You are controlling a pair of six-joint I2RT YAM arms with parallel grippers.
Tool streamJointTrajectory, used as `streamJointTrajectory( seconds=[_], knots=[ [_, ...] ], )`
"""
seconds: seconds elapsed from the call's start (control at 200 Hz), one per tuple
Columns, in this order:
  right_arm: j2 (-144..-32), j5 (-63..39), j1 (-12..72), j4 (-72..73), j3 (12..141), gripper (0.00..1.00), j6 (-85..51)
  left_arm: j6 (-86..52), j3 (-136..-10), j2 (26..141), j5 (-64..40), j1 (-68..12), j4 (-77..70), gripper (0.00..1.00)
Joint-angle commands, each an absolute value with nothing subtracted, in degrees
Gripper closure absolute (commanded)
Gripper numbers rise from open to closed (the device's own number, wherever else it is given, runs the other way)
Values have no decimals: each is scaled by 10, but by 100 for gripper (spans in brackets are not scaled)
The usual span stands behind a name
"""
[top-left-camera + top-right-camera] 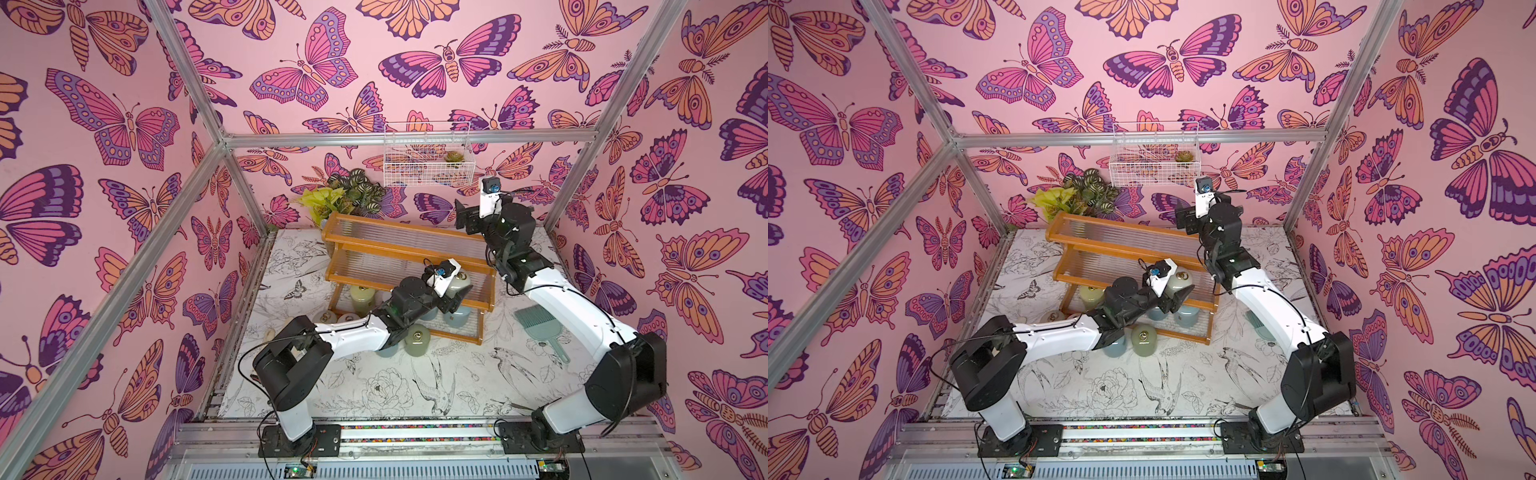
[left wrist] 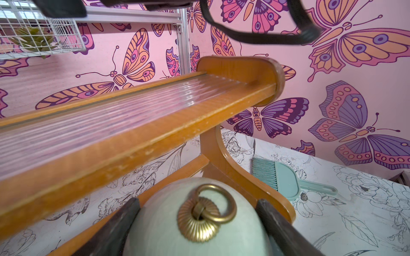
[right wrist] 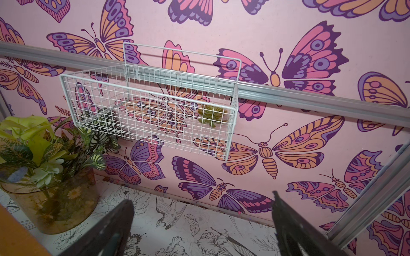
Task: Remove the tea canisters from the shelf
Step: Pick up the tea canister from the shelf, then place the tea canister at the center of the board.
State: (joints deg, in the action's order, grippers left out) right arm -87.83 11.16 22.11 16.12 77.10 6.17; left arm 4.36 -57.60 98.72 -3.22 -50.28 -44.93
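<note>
The shelf (image 1: pixel 409 249) is a stepped orange-brown rack with ribbed clear tiers. My left gripper (image 1: pixel 459 293) is shut on a sage green tea canister (image 1: pixel 462 281) at the shelf's right end. In the left wrist view its dark fingers (image 2: pixel 121 223) press both sides of that canister (image 2: pixel 159 223), below its gold ring-pull lid. A yellow-green canister (image 1: pixel 360 296) and light blue ones (image 1: pixel 455 318) stand on the bottom tier. Several more canisters (image 1: pixel 417 341) stand on the table in front. My right gripper (image 1: pixel 462 220) hangs open and empty above the shelf's back right, facing the wall.
A white wire basket (image 1: pixel 428 160) holding a small succulent hangs on the back wall. A potted plant (image 1: pixel 345 197) stands behind the shelf's left end. A teal brush lies right of the shelf. Aluminium frame posts border the table.
</note>
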Motion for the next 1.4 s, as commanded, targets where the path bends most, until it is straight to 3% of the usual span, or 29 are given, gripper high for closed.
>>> streamJointTrajectory(
  seconds=[0.0,0.451,0.746,1.066,1.397],
  knots=[
    [-887,119,217,169,794,1,55,58,-563,938,-16,-504,-491,28],
    [-897,117,217,160,810,1,49,66,-497,850,0,-512,-462,28],
    [-897,115,217,138,821,1,52,80,-456,829,49,-578,-483,28],
    [-884,120,220,131,808,1,48,48,-417,888,98,-663,-591,28],
    [-859,139,235,123,795,1,65,21,-404,971,115,-700,-650,28]
  ],
)
